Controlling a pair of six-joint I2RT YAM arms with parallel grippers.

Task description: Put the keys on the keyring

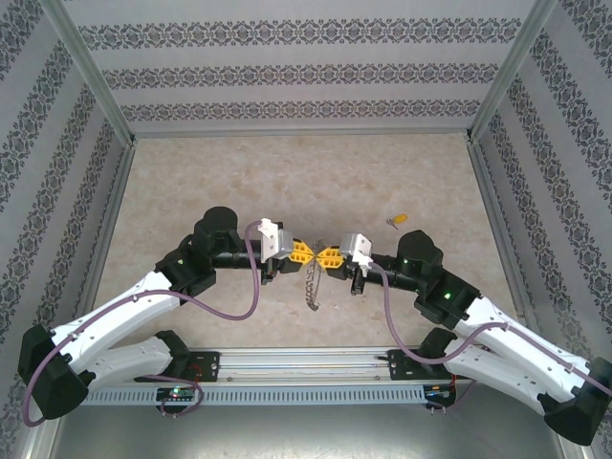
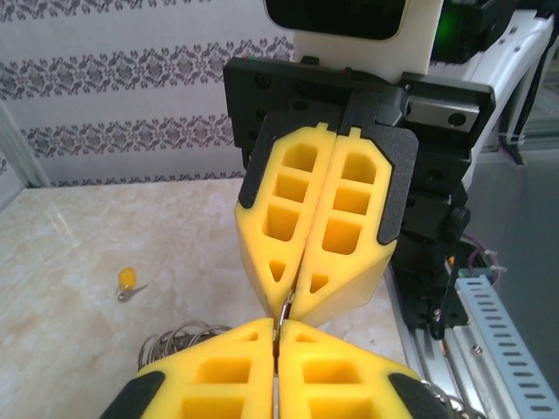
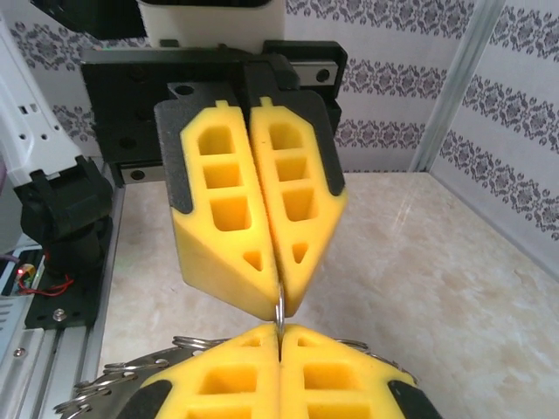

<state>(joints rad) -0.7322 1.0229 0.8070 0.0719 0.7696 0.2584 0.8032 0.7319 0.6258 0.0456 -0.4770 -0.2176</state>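
— Two hands on one ring, then. Start nearest the arm bases: what is there?

— The keyring (image 1: 311,285), hanging limp like a chain just this side of where the hands meet. Whether its lower end touches the surface (image 1: 191,182) I cannot tell from above. In the right wrist view its wire loops (image 3: 105,377) fan out low, beside that hand's own yellow tips.

— And the hands themselves?

— The left hand (image 1: 304,252) and the right hand (image 1: 331,255) sit tip to tip over the middle of the surface. Both are clenched, each nipping the same thin bit of wire at the top of the keyring (a sliver of it shows between the yellow tips in both wrist views).

— Farther out?

— One key (image 1: 397,220) with a yellow head lies flat on the surface beyond the right hand, well apart from both hands. It isn't on the ring, so I'd judge the threading hasn't begun.

— What could go wrong from here?

— Neither hand is free. To fetch the key, one has to let go, and then a floppy ring hangs from a single pinch on thin wire. I'd expect it to swing or twist, and it might slide out of the soft tips altogether. If the hands pull unevenly instead, the wire could slip from one of them. The key is a risk too. It is small and lies flat, so a hand coming down on it may push it along the surface rather than lift it.
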